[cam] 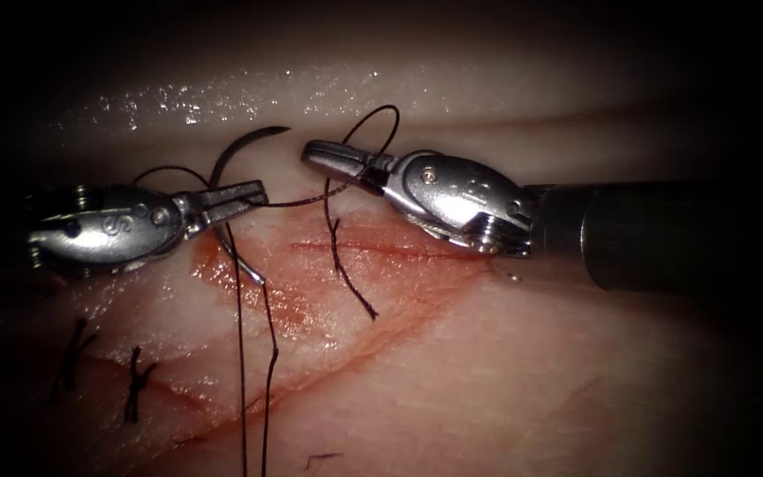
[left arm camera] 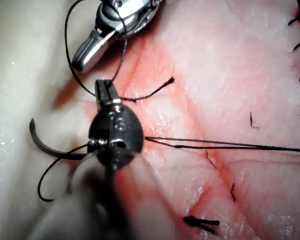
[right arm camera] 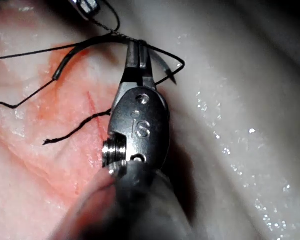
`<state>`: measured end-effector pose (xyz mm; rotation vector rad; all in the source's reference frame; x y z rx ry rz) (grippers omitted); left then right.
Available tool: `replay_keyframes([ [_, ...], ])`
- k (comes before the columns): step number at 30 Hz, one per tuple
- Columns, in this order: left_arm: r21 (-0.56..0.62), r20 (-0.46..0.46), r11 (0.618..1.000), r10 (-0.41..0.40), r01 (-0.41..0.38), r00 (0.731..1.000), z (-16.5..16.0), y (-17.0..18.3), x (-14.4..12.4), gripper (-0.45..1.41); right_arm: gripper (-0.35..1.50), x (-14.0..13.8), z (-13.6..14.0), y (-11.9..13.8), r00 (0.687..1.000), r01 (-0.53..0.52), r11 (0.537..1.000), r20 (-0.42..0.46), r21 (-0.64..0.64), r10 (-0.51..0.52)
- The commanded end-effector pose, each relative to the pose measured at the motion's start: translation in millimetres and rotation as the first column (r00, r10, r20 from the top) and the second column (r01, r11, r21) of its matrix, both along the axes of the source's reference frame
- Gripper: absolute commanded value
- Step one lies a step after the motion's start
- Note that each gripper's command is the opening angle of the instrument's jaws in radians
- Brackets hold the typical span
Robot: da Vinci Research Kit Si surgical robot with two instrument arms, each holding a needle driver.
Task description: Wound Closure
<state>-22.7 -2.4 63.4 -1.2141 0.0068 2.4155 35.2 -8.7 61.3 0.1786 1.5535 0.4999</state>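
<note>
L hand (cam: 253,193) was closed on the thread, needle lying loose on the tissue (cam: 487,371), above the cut's (cam: 373,250) left end. R hand (cam: 324,157) was closed, thread (cam: 373,132) looped round it. Prob. knot-tying stage; nxt needs thread kept taut, w/o snagging.

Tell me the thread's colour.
Black thread, clearest in the endoscope view against the pale tissue.
</note>
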Motion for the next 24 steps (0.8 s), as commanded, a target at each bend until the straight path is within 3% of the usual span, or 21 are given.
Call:
replay_keyframes([
  [1,0.001,-0.007,1.000,0.010,-0.010,1.000,1.5,0.3,-0.8,-0.45,-0.35,0.9,0.4,0.6,0.999,0.009,1.000,-0.053,0.027,-0.007],
  [4,0.007,-0.048,1.000,0.017,-0.016,0.999,3.5,0.7,-1.2,-0.45,-0.35,0.8,0.2,1.3,0.988,0.054,0.998,-0.149,0.042,-0.047],
  [8,0.015,-0.070,1.000,-0.002,0.003,0.998,5.9,2.4,-0.9,-0.45,-0.35,0.5,-0.2,2.0,0.943,0.208,0.978,-0.270,0.028,-0.193],
  [11,0.022,-0.101,1.000,-0.009,0.012,0.995,7.0,3.4,-1.1,-0.45,-0.35,0.5,-0.3,2.3,0.917,0.291,0.957,-0.290,0.020,-0.272],
  [17,0.036,-0.132,0.999,-0.001,0.006,0.991,8.6,4.2,-2.0,-0.45,-0.35,0.6,-0.5,2.0,0.851,0.447,0.894,-0.292,-0.033,-0.436],
  [24,0.052,-0.153,0.999,0.002,0.006,0.988,9.4,4.9,-2.8,-0.45,-0.35,1.1,-0.8,1.6,0.760,0.609,0.785,-0.200,-0.116,-0.619],
])
